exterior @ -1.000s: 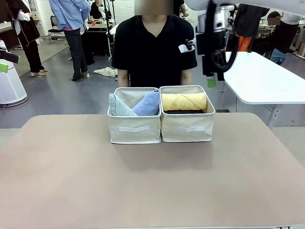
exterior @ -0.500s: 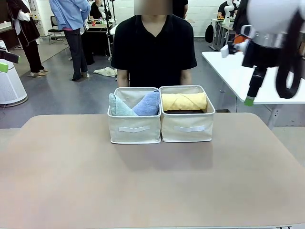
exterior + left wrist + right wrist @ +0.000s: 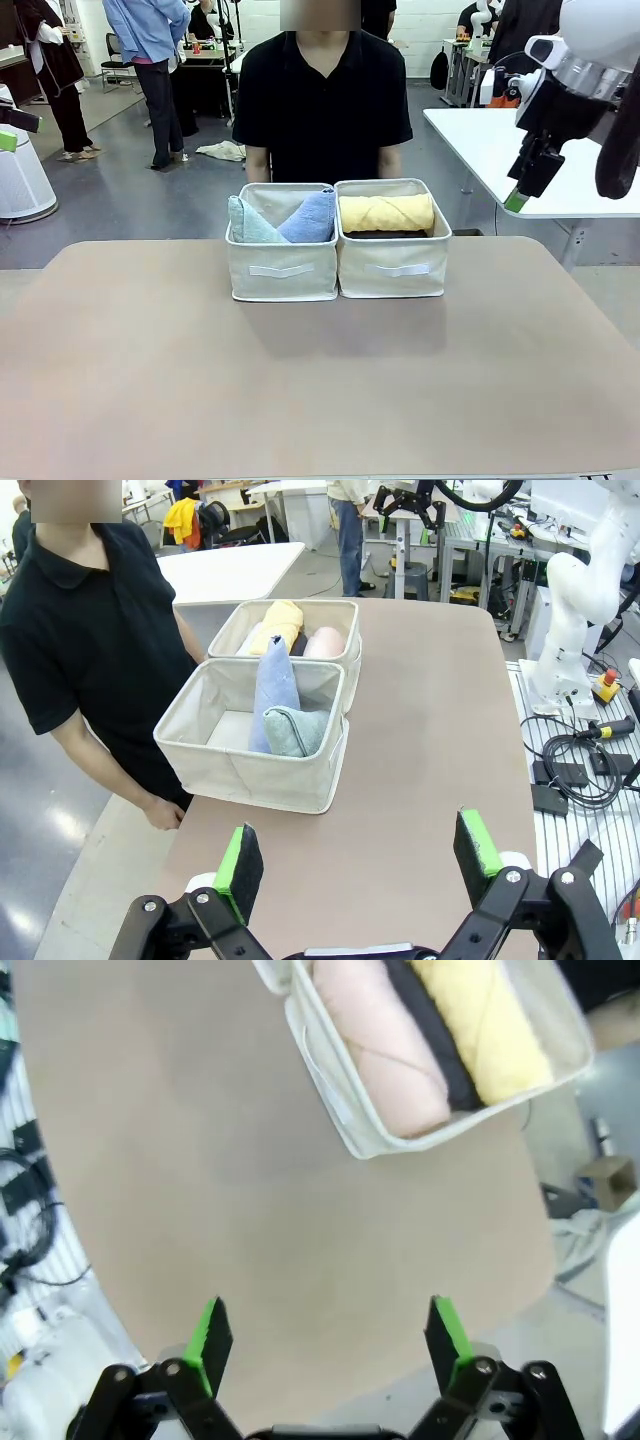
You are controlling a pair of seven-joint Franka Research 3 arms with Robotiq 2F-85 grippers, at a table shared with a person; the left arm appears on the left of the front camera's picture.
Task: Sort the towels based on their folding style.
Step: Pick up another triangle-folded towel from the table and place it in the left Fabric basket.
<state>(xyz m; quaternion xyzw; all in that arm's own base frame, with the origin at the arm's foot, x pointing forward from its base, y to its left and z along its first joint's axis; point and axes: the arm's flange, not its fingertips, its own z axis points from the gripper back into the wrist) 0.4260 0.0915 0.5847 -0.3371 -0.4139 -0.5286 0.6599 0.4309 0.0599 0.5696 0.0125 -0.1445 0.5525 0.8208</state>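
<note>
Left end effector (image 3: 358,855) wide open, empty, right end effector (image 3: 328,1338) likewise

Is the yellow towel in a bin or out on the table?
In: the yellow towel lies rolled inside the right bin, beside dark grey and pink rolls.

front cam faces person across table (image 3: 120,380); both wrist cams look down, sharing bins (image 3: 250,770).
</note>
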